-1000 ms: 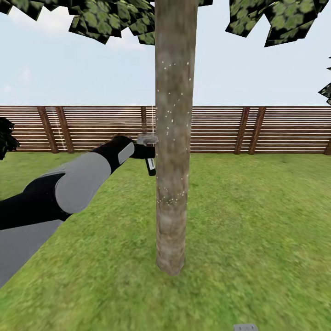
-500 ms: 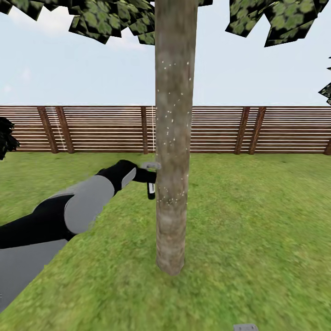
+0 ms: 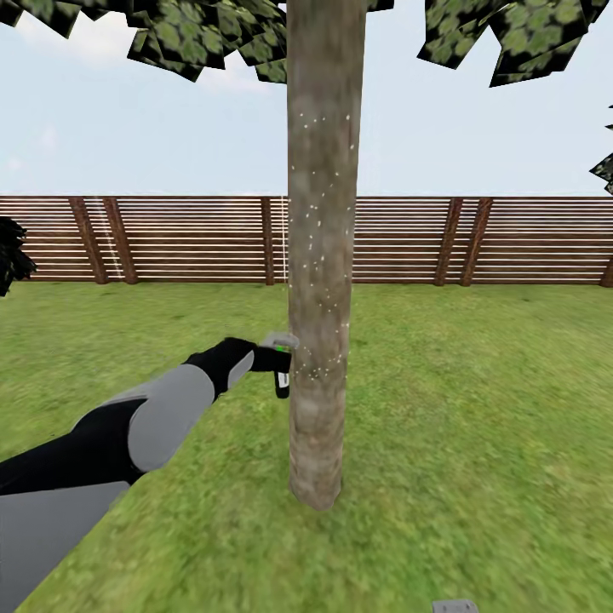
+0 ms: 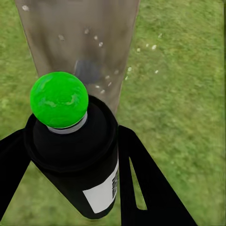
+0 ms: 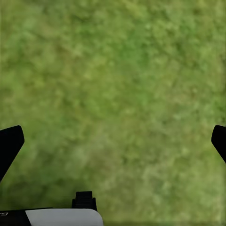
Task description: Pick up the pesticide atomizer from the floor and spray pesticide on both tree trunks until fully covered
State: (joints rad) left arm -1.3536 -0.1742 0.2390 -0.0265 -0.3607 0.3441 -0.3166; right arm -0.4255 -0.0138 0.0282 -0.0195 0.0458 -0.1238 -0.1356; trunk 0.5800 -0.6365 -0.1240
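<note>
Now your left gripper (image 4: 70, 155) clamps the pesticide atomizer (image 3: 281, 366) beside the speckled tree trunk (image 3: 319, 255); your right gripper (image 5: 113, 141) hangs spread over grass (image 5: 113, 84)

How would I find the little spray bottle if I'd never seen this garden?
Find the tall grey-brown tree trunk in the middle of the lawn, in front of the wooden fence. Low on its left side, the robot's left tool reaches in, clamped on the spray bottle. It is the small black thing with a pale head, its tip showing bright green from the wrist.
</note>
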